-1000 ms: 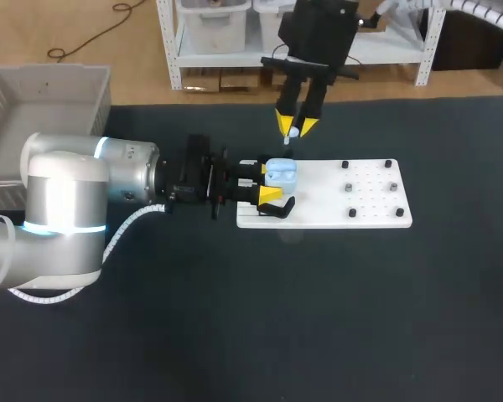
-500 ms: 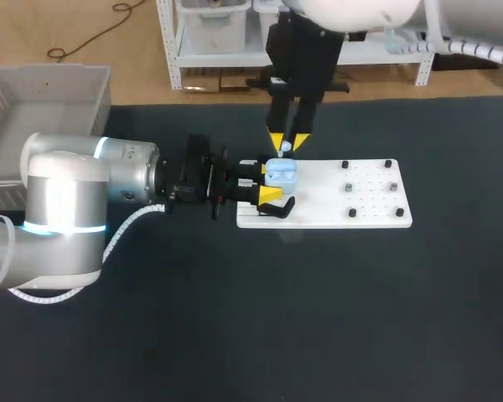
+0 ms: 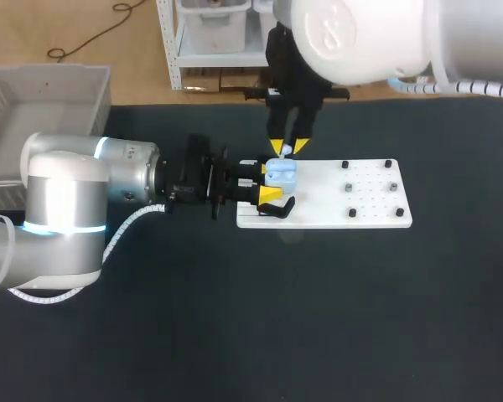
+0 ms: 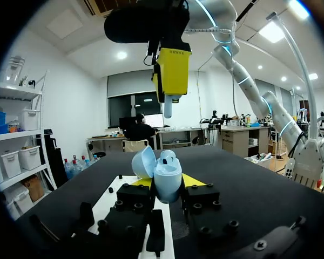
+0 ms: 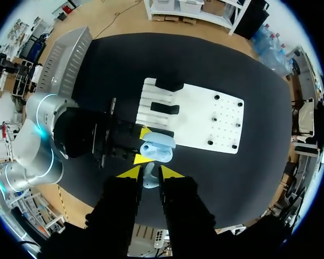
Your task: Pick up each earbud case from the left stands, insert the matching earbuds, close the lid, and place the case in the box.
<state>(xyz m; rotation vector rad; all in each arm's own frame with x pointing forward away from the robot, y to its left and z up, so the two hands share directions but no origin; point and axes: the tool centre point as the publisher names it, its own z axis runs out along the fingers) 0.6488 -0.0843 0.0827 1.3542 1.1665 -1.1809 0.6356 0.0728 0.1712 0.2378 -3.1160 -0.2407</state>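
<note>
A light-blue earbud case point(image 3: 281, 173) with its lid point(image 4: 143, 162) swung open is held over the left end of the white board point(image 3: 335, 201). My left gripper point(image 3: 268, 181) is shut on it from both sides, its yellow tips flanking the case point(image 4: 166, 178). My right gripper point(image 3: 287, 149) hangs directly above the open case, shut on a pale earbud point(image 5: 149, 176). In the left wrist view that earbud point(image 4: 167, 107) points down from the right gripper point(image 4: 170, 100), a short gap above the case. Seen from the right wrist, the case point(image 5: 157, 149) lies just ahead of the right gripper point(image 5: 150, 172).
The board carries black stands point(image 3: 277, 207) at its left end and small black pegs point(image 3: 350, 188) on its right half. A grey box point(image 3: 46, 96) sits at the table's far left corner. My left arm point(image 3: 75, 201) lies across the left of the table.
My right gripper has come down and slightly left with the earbud, ending just above the open case. The left arm and the case have stayed put.
</note>
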